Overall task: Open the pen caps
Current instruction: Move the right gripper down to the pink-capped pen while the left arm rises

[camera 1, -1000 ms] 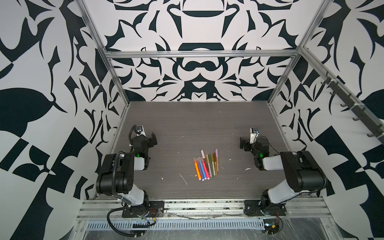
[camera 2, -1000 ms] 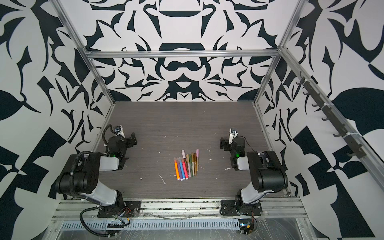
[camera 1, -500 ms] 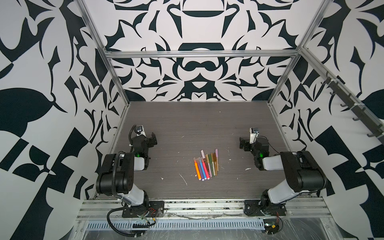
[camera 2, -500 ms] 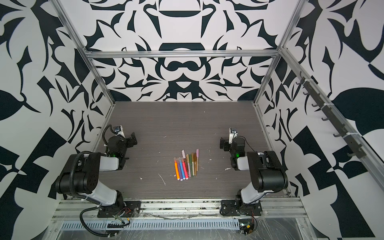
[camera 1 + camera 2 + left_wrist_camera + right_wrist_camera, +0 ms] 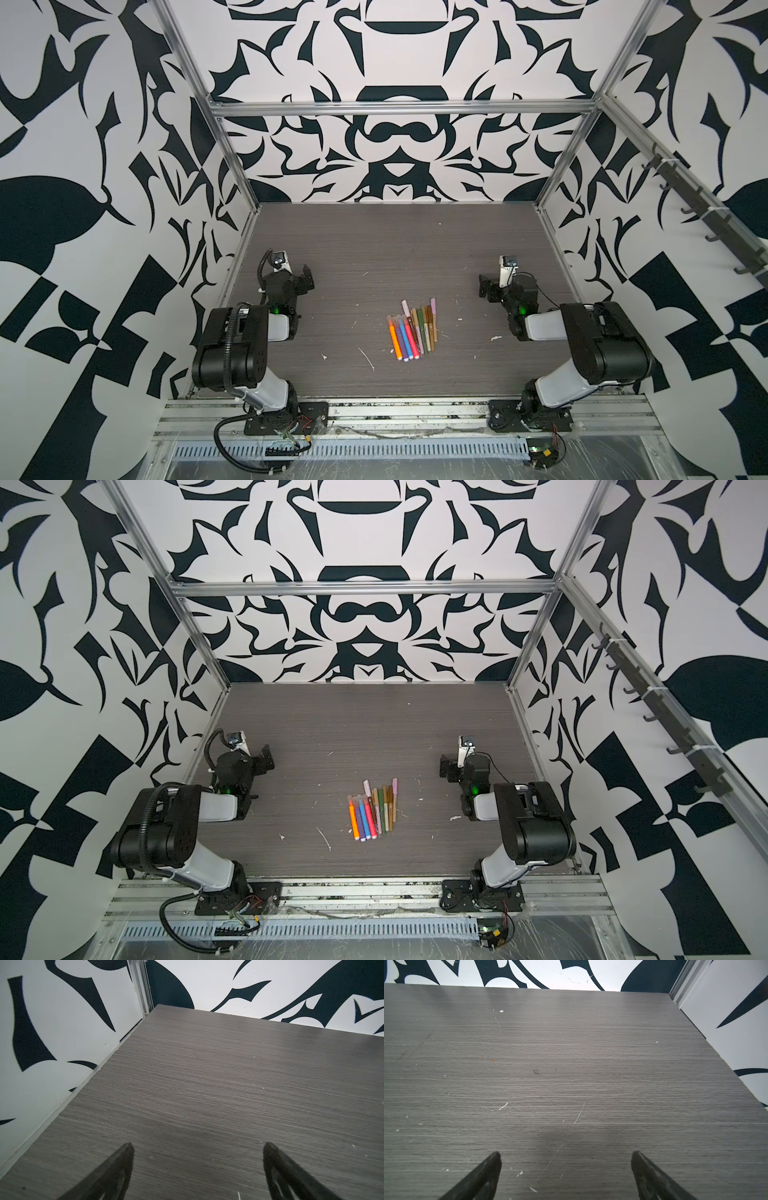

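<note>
Jaws of the left gripper (image 5: 198,1145) and of the right gripper (image 5: 566,1152) stand wide apart and hold nothing; each wrist view shows only the bare grey table (image 5: 374,245) between the fingertips. The pens (image 5: 411,328) lie side by side in one tight row. The pen caps (image 5: 401,322) appear seated on the pens' far ends, though they are small in both top views. Each gripper sits well apart from the pens, one on either side and slightly farther back.
</note>
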`<state>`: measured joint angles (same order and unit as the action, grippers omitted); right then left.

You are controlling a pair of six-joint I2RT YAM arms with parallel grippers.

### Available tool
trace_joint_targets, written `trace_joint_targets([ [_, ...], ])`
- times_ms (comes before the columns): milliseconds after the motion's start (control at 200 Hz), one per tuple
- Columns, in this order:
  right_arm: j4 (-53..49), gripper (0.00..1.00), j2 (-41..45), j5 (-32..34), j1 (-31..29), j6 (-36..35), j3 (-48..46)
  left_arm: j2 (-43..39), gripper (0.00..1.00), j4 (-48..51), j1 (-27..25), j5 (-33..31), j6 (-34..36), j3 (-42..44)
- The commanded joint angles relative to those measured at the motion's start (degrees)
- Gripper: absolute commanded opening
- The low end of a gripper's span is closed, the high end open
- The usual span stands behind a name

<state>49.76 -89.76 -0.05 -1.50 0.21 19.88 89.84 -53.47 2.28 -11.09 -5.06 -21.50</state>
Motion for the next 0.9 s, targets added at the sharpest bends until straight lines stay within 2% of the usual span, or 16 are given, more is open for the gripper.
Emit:
trace_joint_targets([
  [0,-7.8,1.0,6.6,0.7,-0.5,0.6,3.4,-1.4,0.99,-1.2,0.0,-1.2,-0.6,0.8],
  [30,-13.8,0.99,8.4,2.5,-0.9,1.1,5.6,-3.4,0.99,-0.2,-0.6,-2.2,-0.7,1.0],
  [70,-22.6,0.99,10.2,4.4,-1.2,1.6,9.3,-6.9,0.99,4.0,-2.1,-6.6,-0.7,0.1],
  [120,-33.6,1.0,11.7,6.4,-1.3,2.2,14.6,-11.0,0.99,13.1,-3.7,-12.7,-1.3,-2.8],
  [170,-43.9,1.0,12.5,8.2,-1.5,3.5,20.3,-13.8,0.99,22.9,-4.0,-15.1,-3.6,-7.5],
  [215,-51.2,0.99,12.4,8.6,-1.4,4.6,25.3,-15.2,0.99,31.2,-4.1,-14.7,-6.8,-11.8],
  [255,-57.2,1.0,12.6,7.7,-1.5,5.7,29.1,-16.2,0.99,35.7,-4.1,-11.3,-9.3,-14.7],
  [310,-58.6,1.0,14.6,4.0,-1.7,8.1,30.6,-16.4,0.99,39.4,-5.0,-6.2,-12.3,-17.6],
  [340,-57.5,0.99,15.7,3.5,-1.7,11.8,30.2,-18.2,0.99,41.1,-6.5,-5.5,-14.1,-19.0],
  [445,-64.0,0.99,18.8,13.0,-1.5,32.5,30.3,-18.2,0.99,45.7,-16.9,-7.5,-14.9,-24.2],
  [470,-63.7,0.99,19.3,11.8,-0.9,34.5,29.7,-17.7,0.99,46.7,-20.6,-8.6,-13.8,-25.7],
  [525,-61.1,0.99,19.4,1.9,0.2,33.7,28.5,-15.4,0.99,49.3,-27.9,-11.4,-10.6,-29.1],
  [600,-64.8,1.0,17.1,-2.1,-0.8,35.5,30.3,-12.0,0.99,55.8,-34.9,-12.9,-9.2,-34.9],
  [710,-74.9,1.0,10.7,-6.2,-7.2,35.9,35.1,-8.3,0.99,67.6,-36.3,-11.7,-18.1,-41.2],
  [825,-83.6,0.89,6.0,-1.5,-22.5,29.8,39.1,-8.0,0.99,73.6,-36.3,-12.8,-24.0,-42.5],
  [895,-85.4,0.84,5.4,-0.7,-29.6,28.8,38.6,-9.2,0.99,75.9,-36.2,-16.5,-28.2,-41.6],
])
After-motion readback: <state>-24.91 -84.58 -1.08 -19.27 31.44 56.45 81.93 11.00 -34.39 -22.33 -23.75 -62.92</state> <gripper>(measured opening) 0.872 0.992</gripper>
